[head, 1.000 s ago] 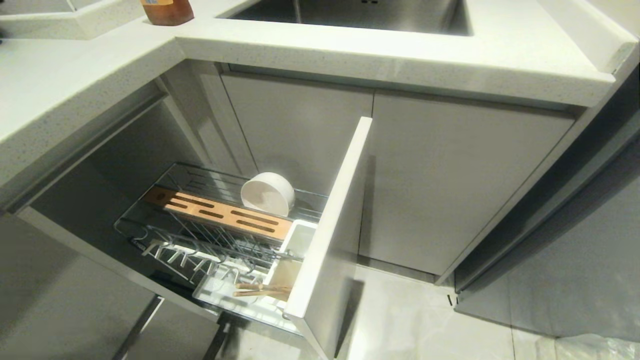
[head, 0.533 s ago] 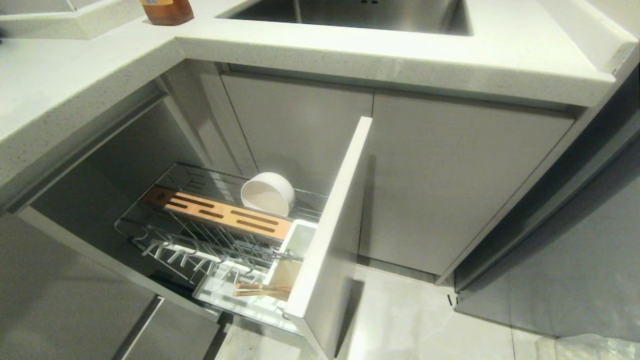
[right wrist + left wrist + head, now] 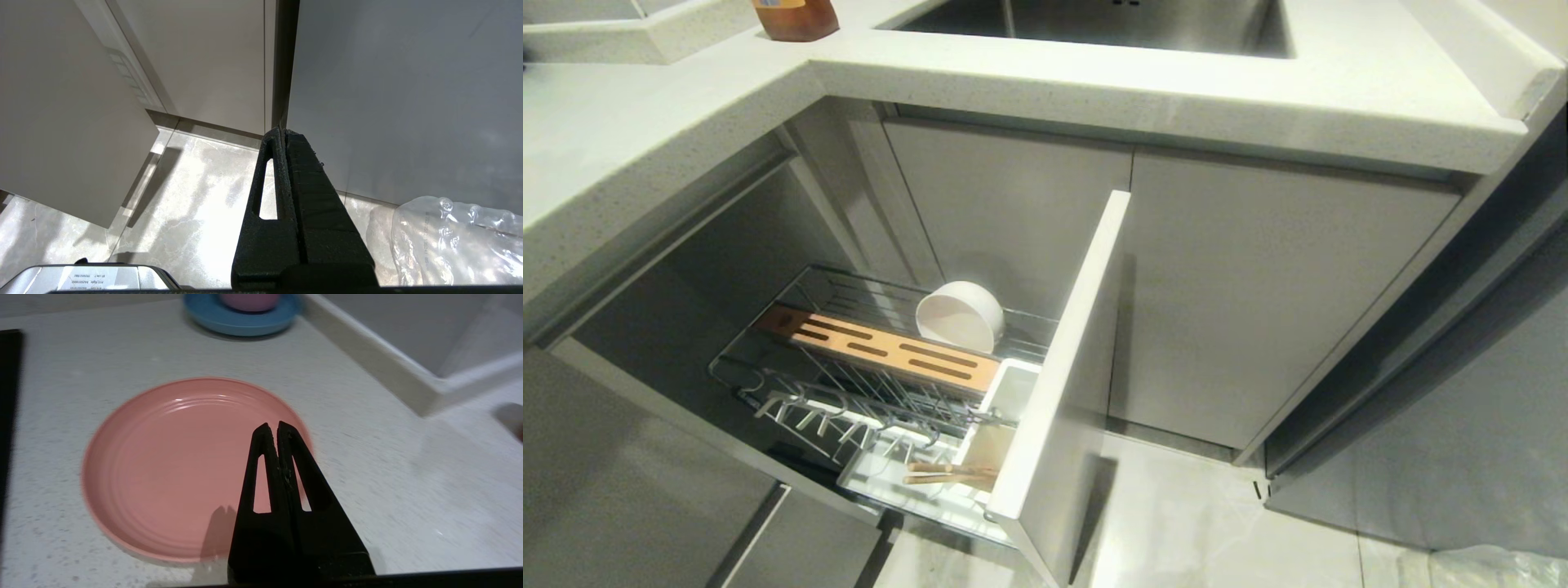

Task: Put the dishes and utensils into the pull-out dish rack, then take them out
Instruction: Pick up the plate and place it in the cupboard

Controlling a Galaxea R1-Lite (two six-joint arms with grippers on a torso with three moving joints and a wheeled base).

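Observation:
The pull-out dish rack (image 3: 882, 392) stands drawn out of the cabinet behind its tall white front panel (image 3: 1062, 376). A cream-white bowl (image 3: 960, 316) leans on its side at the rack's back, beside the slotted wooden strip (image 3: 882, 347). Wooden chopsticks (image 3: 947, 474) lie in the white tray near the panel. A pink plate (image 3: 179, 465) lies flat on the speckled counter in the left wrist view. My left gripper (image 3: 273, 425) hangs shut and empty over the plate's edge. My right gripper (image 3: 282, 130) is shut, parked low over the floor. Neither arm shows in the head view.
A blue saucer (image 3: 241, 320) carrying a pink item sits on the counter beyond the plate, next to the raised counter ledge (image 3: 388, 371). An amber bottle (image 3: 796, 16) and the sink (image 3: 1111, 20) are on the counter above. Crumpled clear plastic (image 3: 457, 241) lies on the floor.

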